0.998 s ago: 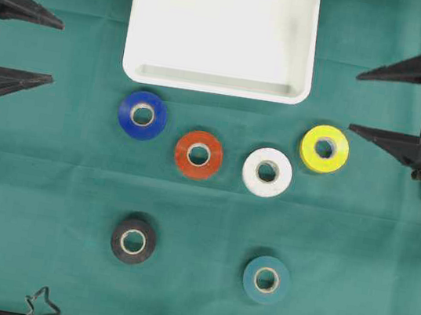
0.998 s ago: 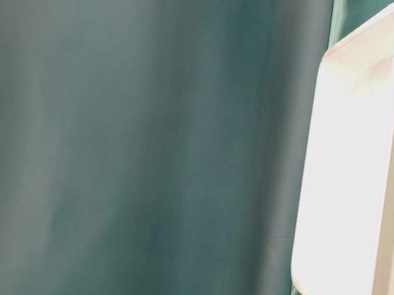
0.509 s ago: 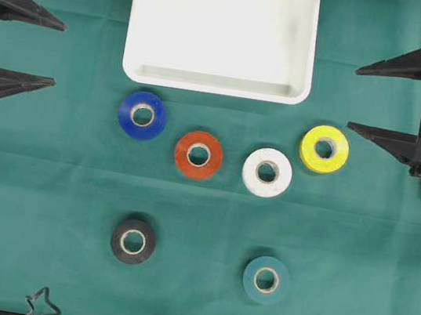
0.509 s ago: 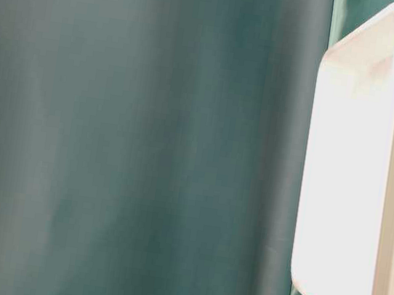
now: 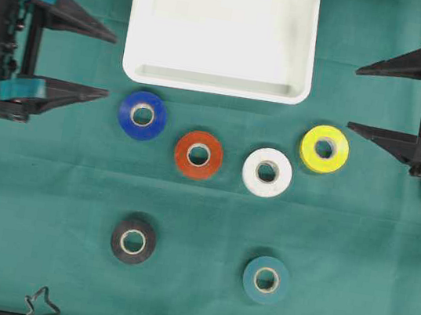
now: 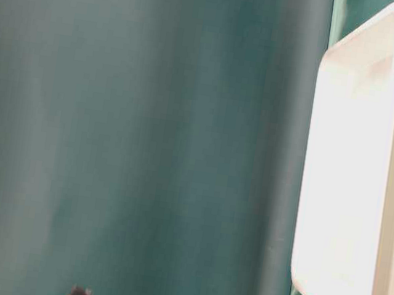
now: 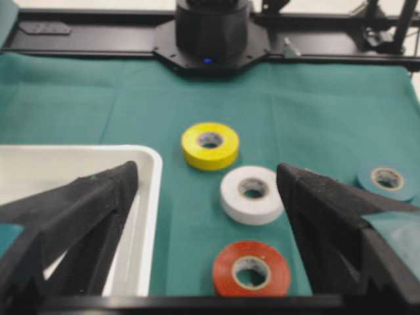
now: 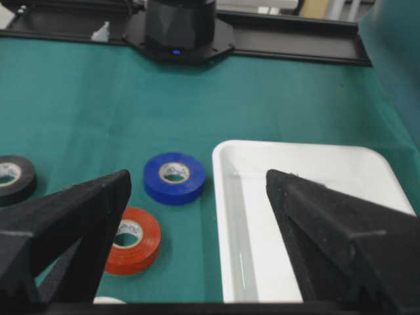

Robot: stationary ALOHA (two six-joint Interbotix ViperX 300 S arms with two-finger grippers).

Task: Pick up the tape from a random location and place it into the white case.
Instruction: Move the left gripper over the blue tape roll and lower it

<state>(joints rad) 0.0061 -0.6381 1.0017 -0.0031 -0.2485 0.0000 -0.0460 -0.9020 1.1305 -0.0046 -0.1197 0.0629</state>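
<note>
Overhead, the white case [image 5: 223,31] lies at the top middle of the green counter [image 5: 203,204], with nothing in it. Six tape rolls lie flat below it. The blue tape [image 5: 142,115] is just below the case's lower left corner, then the red tape [image 5: 198,154], the white tape [image 5: 267,171] and the yellow tape [image 5: 324,148] run rightward in a loose row. The black tape [image 5: 133,241] and the teal tape [image 5: 266,279] lie apart, nearer the bottom edge. The left gripper [image 5: 105,64] has its jaws spread wide and holds nothing; its tips point right, near the blue tape and the case's left rim. The right gripper [image 5: 358,100] is also spread wide and holding nothing, its tips pointing left, near the yellow tape.

In the table-level view, the case [image 6: 348,169] shows at the right against blurred green cloth; a small dark shape sits at the bottom edge, too blurred to identify.

From the left wrist, the open fingers [image 7: 79,210] frame the case's corner [image 7: 147,197], red tape [image 7: 251,268], white tape [image 7: 251,193] and yellow tape [image 7: 210,145]; teal tape [image 7: 385,180] is at the right.

From the right wrist, the open fingers [image 8: 72,210] frame blue tape [image 8: 174,177], red tape [image 8: 133,239] and the case [image 8: 315,197]; black tape [image 8: 14,177] is at the left.
</note>
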